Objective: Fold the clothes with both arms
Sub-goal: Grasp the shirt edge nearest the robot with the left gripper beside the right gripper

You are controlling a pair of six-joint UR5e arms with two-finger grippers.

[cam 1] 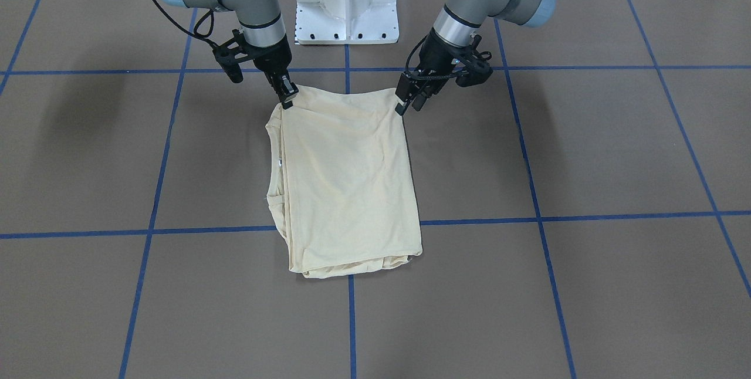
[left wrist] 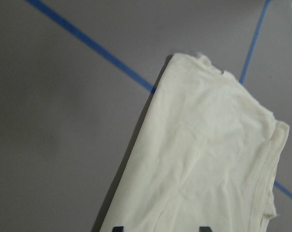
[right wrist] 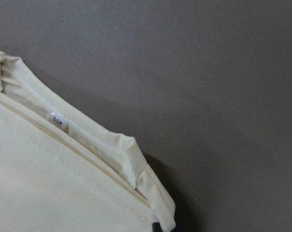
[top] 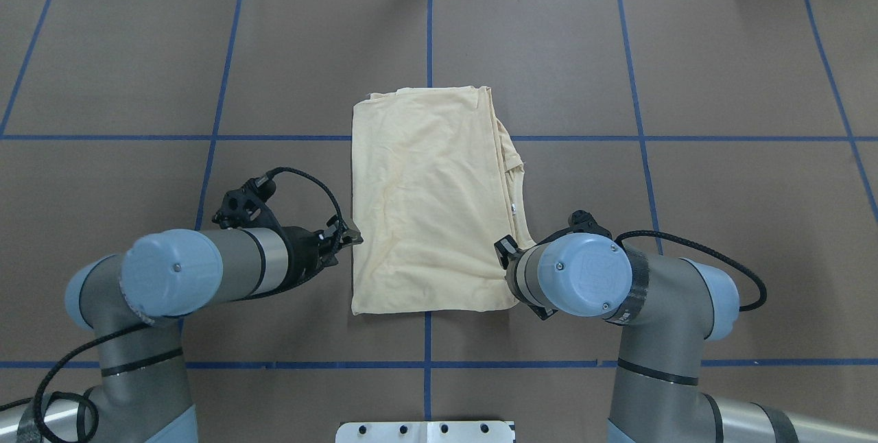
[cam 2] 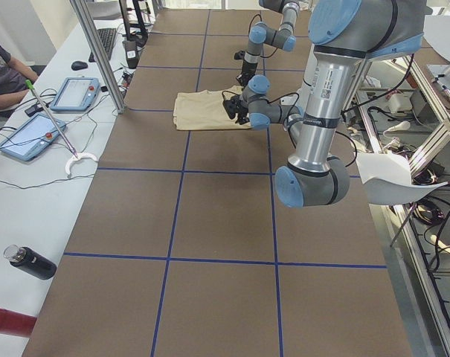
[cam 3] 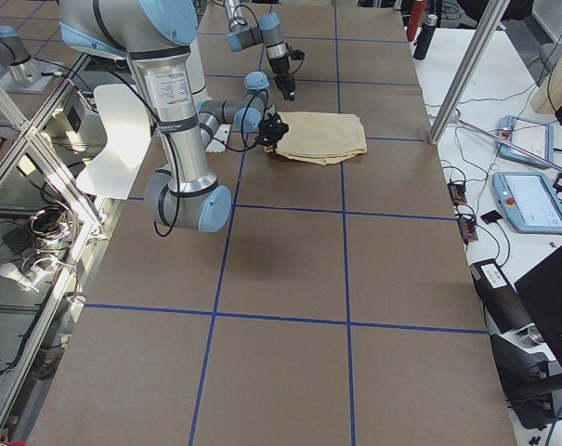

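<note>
T-shirt [cam 1: 352, 179] folded to a rectangle, flat at mid table [cam 1: 587, 150], print hidden. Overhead view hides the right gripper [cam 1: 286, 96] under its own wrist; the front view shows it angled down at the robot-side corner, fingers together, pinching the cloth. The right wrist view shows the neck label [right wrist: 58, 122] most clearly. Left gripper [cam 1: 409, 103] is tilted down at the other robot-side corner, fingertips [left wrist: 118, 228] apart, holding nothing.

Table [cam 1: 587, 150]: brown top, flat, marked into large squares by blue tape lines [cam 1: 587, 216].
Base plate [cam 1: 347, 33]: white, standing on the table at the middle of the robot's edge.
Shirt [cam 1: 346, 179]: cream, folded into a rectangle, lying flat directly in front of the base plate, over a crossing of tape lines.
</note>
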